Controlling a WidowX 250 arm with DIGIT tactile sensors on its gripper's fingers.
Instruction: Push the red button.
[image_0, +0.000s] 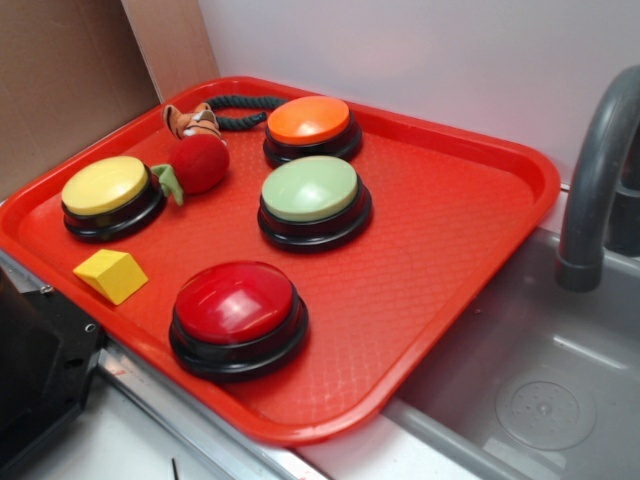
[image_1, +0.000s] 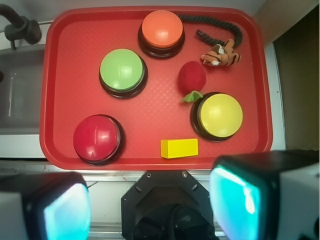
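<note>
The red button is a glossy dark-red dome on a black base, at the near corner of the red tray. My gripper shows only in the wrist view, high above the robot base and off the tray's near edge. Its two fingers with teal pads stand wide apart with nothing between them. The red button lies ahead and to the left of the gripper. In the exterior view the gripper is out of frame.
On the tray also sit a green button, an orange button, a yellow button, a yellow block, a red plush and a tiger toy with rope. A sink with faucet adjoins.
</note>
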